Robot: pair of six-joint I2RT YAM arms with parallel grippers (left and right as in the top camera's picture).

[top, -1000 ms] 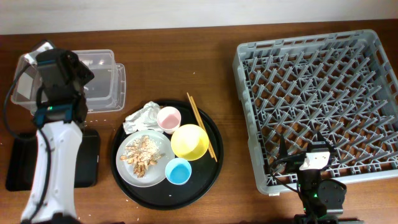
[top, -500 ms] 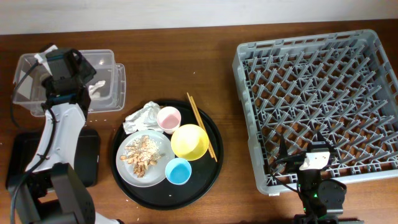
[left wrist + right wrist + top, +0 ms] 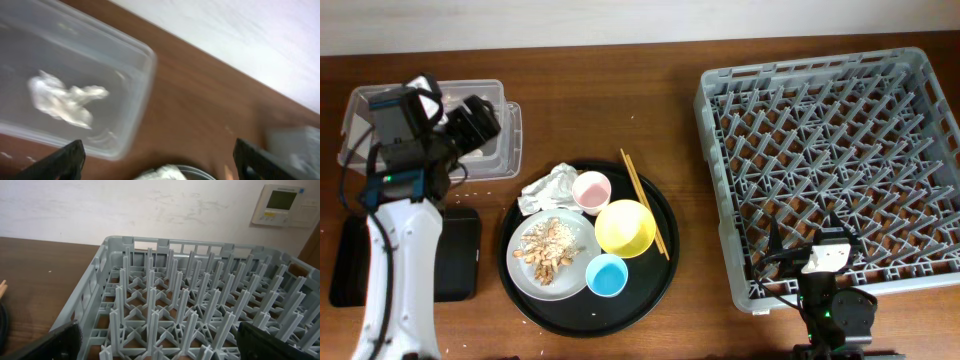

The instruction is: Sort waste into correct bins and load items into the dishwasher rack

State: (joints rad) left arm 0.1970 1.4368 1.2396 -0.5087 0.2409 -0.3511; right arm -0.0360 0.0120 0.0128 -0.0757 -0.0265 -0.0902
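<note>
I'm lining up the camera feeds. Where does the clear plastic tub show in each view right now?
Overhead: the clear plastic tub is at the top left of the picture, left of the round black tray.
Left wrist: it fills the left half, seen at a slant, with a crumpled white scrap inside.
Right wrist: not in this picture.
Shared landmark: the brown wooden table shows in all three views.

This looks like a robot test room: a brown wooden table (image 3: 660, 100) stands against a scuffed white wall (image 3: 150, 210) bearing a small control panel (image 3: 282, 205). A grey dishwasher rack (image 3: 835, 165) and a round tray (image 3: 655, 275) of used dishes share the table with a white robot arm (image 3: 405, 250).
</note>
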